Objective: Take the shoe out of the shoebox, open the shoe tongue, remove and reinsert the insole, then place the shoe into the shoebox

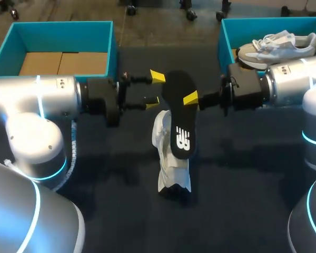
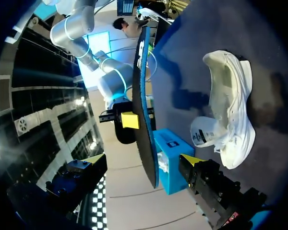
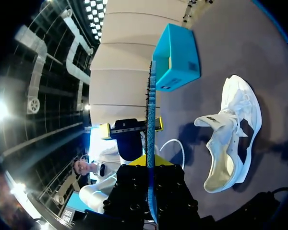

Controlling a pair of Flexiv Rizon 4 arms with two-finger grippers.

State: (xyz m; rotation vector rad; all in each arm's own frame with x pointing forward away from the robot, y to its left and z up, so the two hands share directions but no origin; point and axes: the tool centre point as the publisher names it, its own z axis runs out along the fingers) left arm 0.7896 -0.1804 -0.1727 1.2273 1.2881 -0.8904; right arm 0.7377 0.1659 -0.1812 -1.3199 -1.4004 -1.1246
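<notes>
A black insole (image 1: 180, 118) hangs in the air over the table's middle, and my right gripper (image 1: 190, 98) is shut on its edge. Seen edge-on in the right wrist view, the insole (image 3: 151, 110) runs out from the right gripper (image 3: 151, 165). My left gripper (image 1: 155, 88) stands open just left of the insole's upper end. In the left wrist view the insole (image 2: 143, 96) lies between the open fingers of the left gripper (image 2: 143, 160) without touching them. A white shoe (image 1: 171, 158) stands on the dark table beneath the insole, also visible as the shoe (image 2: 230, 110) (image 3: 230, 134).
A teal shoebox (image 1: 10, 42) with a bare cardboard floor stands at the back left. A second teal shoebox (image 1: 224, 31) at the back right holds another white shoe (image 1: 276, 45). Both arms reach in level above the table.
</notes>
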